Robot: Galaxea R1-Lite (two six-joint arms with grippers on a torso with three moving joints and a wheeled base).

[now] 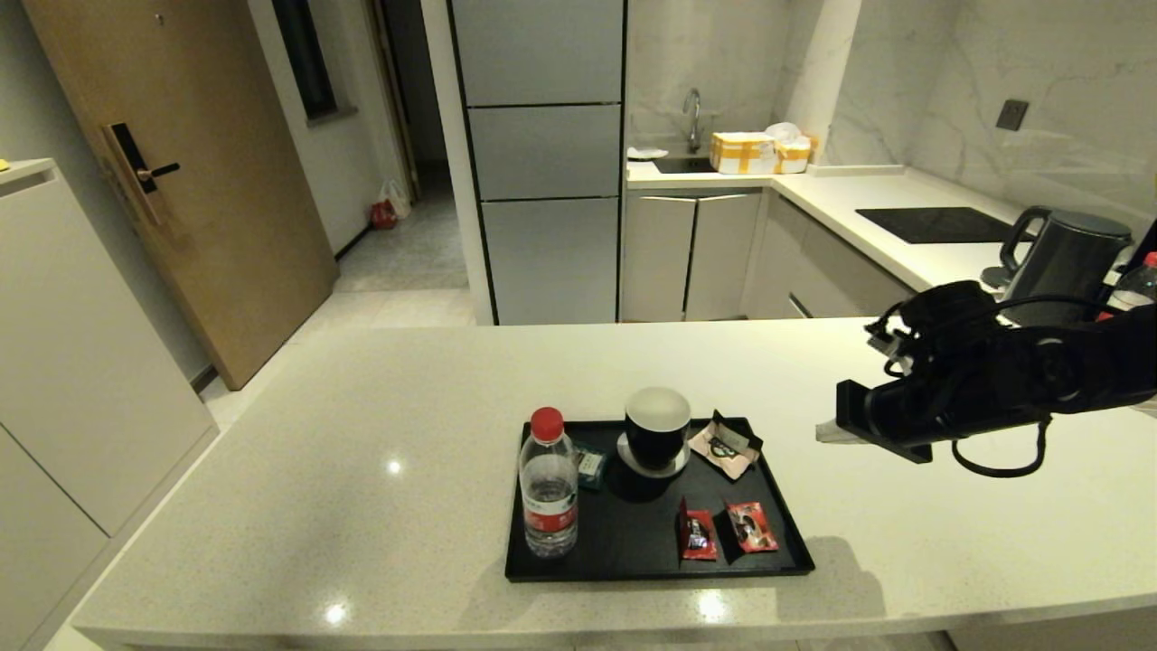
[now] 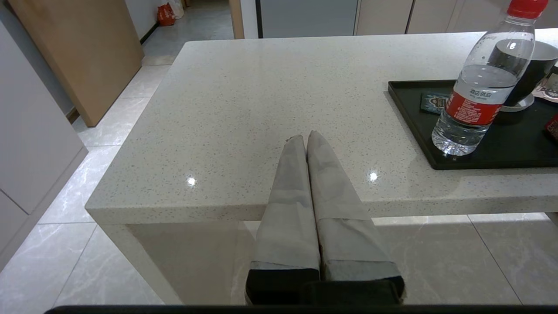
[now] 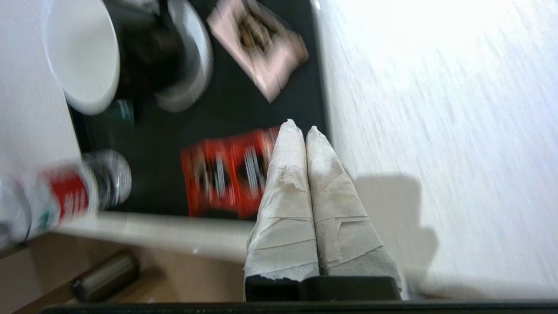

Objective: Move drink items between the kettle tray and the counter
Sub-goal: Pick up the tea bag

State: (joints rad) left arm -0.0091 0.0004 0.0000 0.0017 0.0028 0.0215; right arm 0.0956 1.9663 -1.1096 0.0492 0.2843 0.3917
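The clear water bottle (image 1: 549,484) with red cap and red label stands upright at the left end of the black kettle tray (image 1: 633,568). The pale beige sachet (image 1: 726,445) lies at the tray's back right corner. My right gripper (image 1: 824,432) hovers shut and empty above the off-white counter (image 1: 362,434), just right of the tray. In the right wrist view its tips (image 3: 301,126) sit over the tray's edge near the red sachets (image 3: 222,174), with the beige sachet (image 3: 261,56) beyond. My left gripper (image 2: 306,136) is shut and empty at the counter's front edge, left of the bottle (image 2: 484,83).
On the tray also stand a black cup (image 1: 657,429) on a saucer, two red sachets (image 1: 723,529) and a small teal packet (image 1: 590,467). A black kettle (image 1: 1067,262), a second bottle (image 1: 1137,282) and a hob (image 1: 935,224) are at the back right.
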